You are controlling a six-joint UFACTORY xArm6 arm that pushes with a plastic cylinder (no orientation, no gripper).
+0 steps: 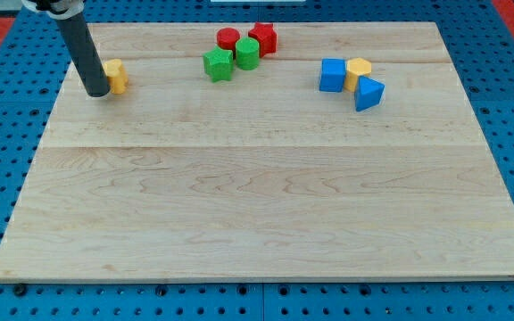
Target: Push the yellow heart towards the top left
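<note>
The yellow heart (115,77) lies near the board's top left. My tip (96,91) rests on the board right against the heart's left side, and the dark rod hides part of that side. The rod rises from the tip to the view's top left.
A red cylinder (228,38), a red block (263,38), a green cylinder (247,53) and a green block (219,65) cluster at top centre. A blue cube (332,75), a yellow block (359,71) and a blue triangular block (368,94) sit at top right. The wooden board (266,196) lies on a blue pegboard.
</note>
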